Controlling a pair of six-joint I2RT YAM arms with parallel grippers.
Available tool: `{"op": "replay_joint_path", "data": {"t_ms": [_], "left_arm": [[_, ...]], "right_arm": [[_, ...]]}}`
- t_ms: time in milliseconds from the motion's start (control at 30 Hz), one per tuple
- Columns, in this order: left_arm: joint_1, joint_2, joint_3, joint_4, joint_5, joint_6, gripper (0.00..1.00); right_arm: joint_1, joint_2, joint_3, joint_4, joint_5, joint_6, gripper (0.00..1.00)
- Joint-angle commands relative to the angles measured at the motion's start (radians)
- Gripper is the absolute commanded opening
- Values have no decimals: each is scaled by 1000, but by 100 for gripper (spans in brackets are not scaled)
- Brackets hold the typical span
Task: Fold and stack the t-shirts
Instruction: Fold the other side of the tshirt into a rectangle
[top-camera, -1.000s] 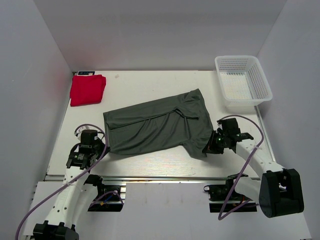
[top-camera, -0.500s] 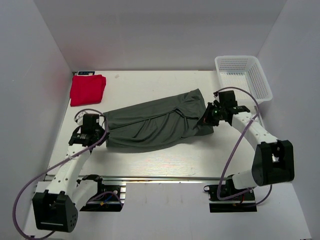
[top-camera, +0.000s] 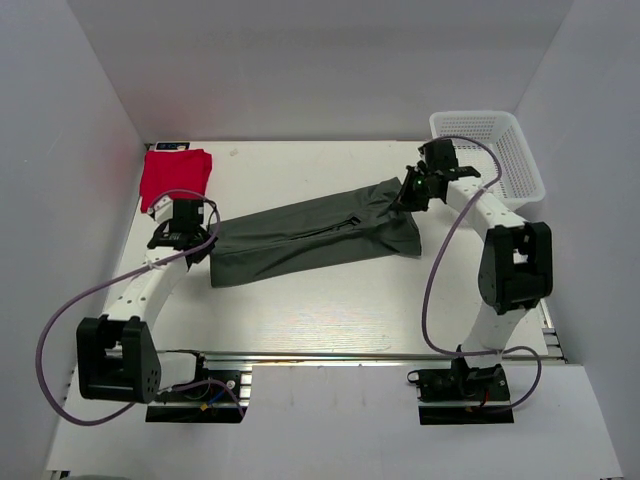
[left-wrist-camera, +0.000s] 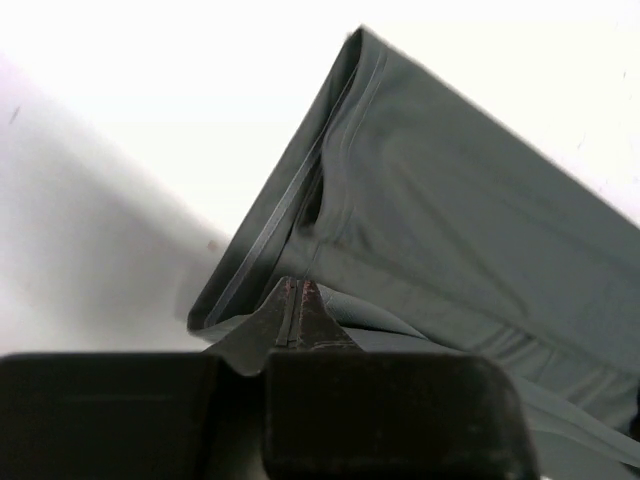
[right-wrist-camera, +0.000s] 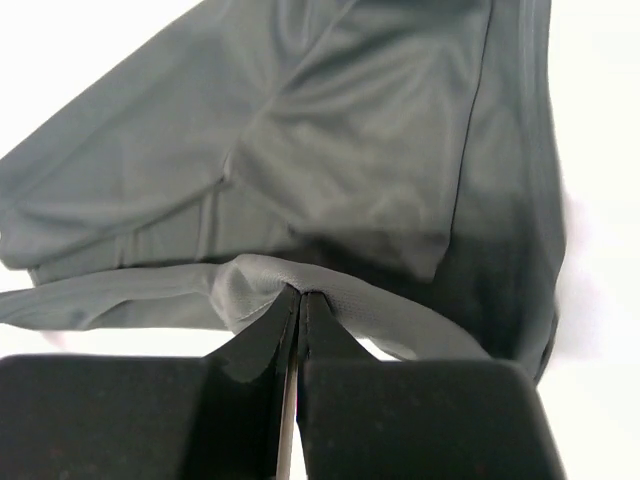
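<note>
- Pinching the grey shirt (top-camera: 310, 232) at its left end with the left gripper (top-camera: 203, 244), jaws closed down on the cloth.
- From the left wrist: a small ridge of grey shirt (left-wrist-camera: 450, 200) caught right at the tips of the left gripper (left-wrist-camera: 296, 292), no gap to see between the fingers.
- Ahead of those tips, a folded edge with its stitched hem running away and to the right, layers lying one on another.
- Same story on the other side: gripping the shirt's right end with the right gripper (top-camera: 406, 194), jaws shut narrow on a fold.
- From the right wrist: a pale roll of grey shirt (right-wrist-camera: 350, 130) nipped at the tips of the right gripper (right-wrist-camera: 300, 296), the rest spreading out ahead in soft creases.
- Stretched between the two grippers as a long, narrow band, slanting from the left gripper up and across to the right one, wider at the right end.
- Resting on the table (top-camera: 300, 300) along its middle; hard to tell whether the two held ends are lifted clear.
- Just beyond the left gripper, toward the far left corner: the red shirt (top-camera: 175, 178), folded into a neat square, apart from the grey one.
- Just right of the right gripper: the basket (top-camera: 524, 160), not touching the cloth.
</note>
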Motion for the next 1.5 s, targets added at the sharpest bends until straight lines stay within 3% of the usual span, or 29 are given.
{"op": "replay_joint_path", "data": {"t_ms": [0, 133, 167, 200, 233, 267, 300, 333, 367, 433, 500, 700, 833, 933, 1467], "left_arm": [[7, 67, 49, 96, -43, 25, 0], [27, 236, 143, 107, -30, 25, 0], [27, 265, 159, 107, -29, 25, 0], [27, 291, 186, 107, -29, 25, 0], [37, 338, 203, 107, -42, 25, 10], [37, 359, 222, 107, -51, 25, 41], [49, 375, 263, 107, -51, 25, 63], [50, 400, 283, 107, -60, 37, 85], [50, 411, 306, 107, -60, 37, 99], [60, 422, 366, 75, -49, 57, 100], [60, 422, 388, 66, -17, 57, 100], [42, 348, 331, 176, 176, 219, 100], [33, 357, 250, 325, 467, 302, 100], [10, 414, 250, 346, 553, 333, 100], [0, 492, 125, 345, 504, 351, 100]], "right_arm": [[-6, 89, 92, -39, 46, -24, 0], [-9, 187, 227, -35, 2, -60, 3], [-7, 202, 246, -29, -7, -62, 8], [-6, 250, 284, -33, -15, -62, 19], [-9, 265, 321, -35, -15, -68, 28], [-9, 293, 364, -43, -11, -64, 30], [-12, 310, 385, -50, -11, -64, 32], [-12, 333, 399, -52, -23, -82, 50], [-12, 333, 434, -55, -27, -94, 58], [-10, 327, 442, -52, -40, -107, 69], [-9, 296, 400, -52, -57, -126, 69], [0, 91, 58, 26, -102, -133, 90], [7, 60, -50, 88, -143, -125, 90], [14, 93, -59, 118, -176, -114, 90], [46, 244, 8, 233, -261, -70, 90]]}}
